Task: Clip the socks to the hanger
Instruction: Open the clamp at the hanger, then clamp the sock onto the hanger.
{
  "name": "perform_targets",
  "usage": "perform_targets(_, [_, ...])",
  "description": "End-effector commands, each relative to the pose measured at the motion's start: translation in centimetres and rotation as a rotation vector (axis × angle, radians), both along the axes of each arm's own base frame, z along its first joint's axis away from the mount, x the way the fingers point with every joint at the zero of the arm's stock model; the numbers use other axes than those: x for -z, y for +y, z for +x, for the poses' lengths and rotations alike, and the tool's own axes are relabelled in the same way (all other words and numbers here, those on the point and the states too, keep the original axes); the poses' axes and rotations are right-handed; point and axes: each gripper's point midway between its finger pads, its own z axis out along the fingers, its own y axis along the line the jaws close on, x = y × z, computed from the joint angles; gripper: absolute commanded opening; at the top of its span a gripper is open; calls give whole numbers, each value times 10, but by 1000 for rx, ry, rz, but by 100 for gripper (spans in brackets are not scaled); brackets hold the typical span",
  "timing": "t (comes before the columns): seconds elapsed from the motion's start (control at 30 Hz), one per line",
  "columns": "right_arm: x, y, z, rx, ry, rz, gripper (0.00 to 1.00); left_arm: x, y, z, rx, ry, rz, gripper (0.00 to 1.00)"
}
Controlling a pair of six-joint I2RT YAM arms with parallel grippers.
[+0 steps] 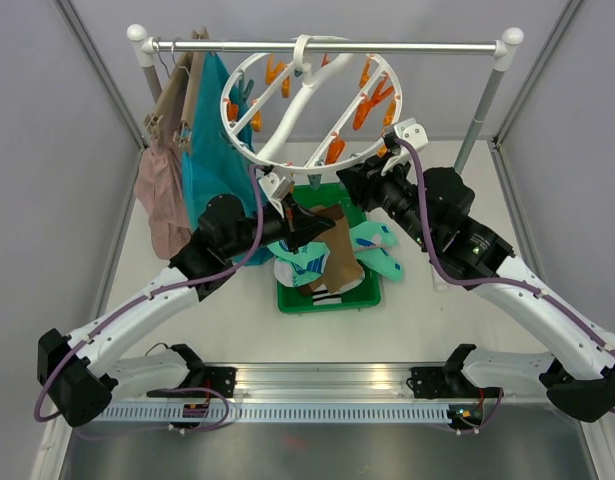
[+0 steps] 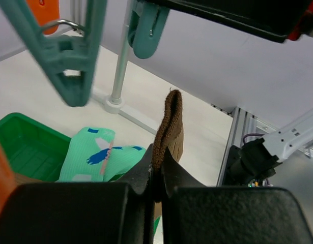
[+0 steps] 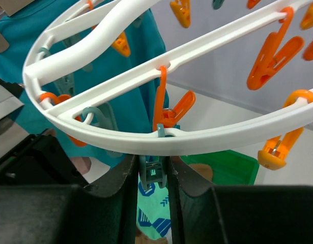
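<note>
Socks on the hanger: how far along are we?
Done: nothing, no sock is visibly clipped to the hanger. In hand: left gripper pinches a brown sock; right gripper is shut on a teal peg at the rim. Left: that clip, plus the mint socks in the green bin.

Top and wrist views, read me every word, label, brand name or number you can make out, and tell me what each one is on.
No readable text in any view.
Mint-teal socks: patterned shapes only, no letters.
Teal peg, orange pegs and white ring hanger: no legible markings.
Green bin: no label visible.
</note>
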Motion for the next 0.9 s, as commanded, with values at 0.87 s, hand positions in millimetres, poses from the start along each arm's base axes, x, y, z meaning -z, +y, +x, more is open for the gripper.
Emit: perform_targets(0.87, [-12, 0, -3, 20, 38, 37, 0, -15, -22, 31, -194, -140, 80, 2])
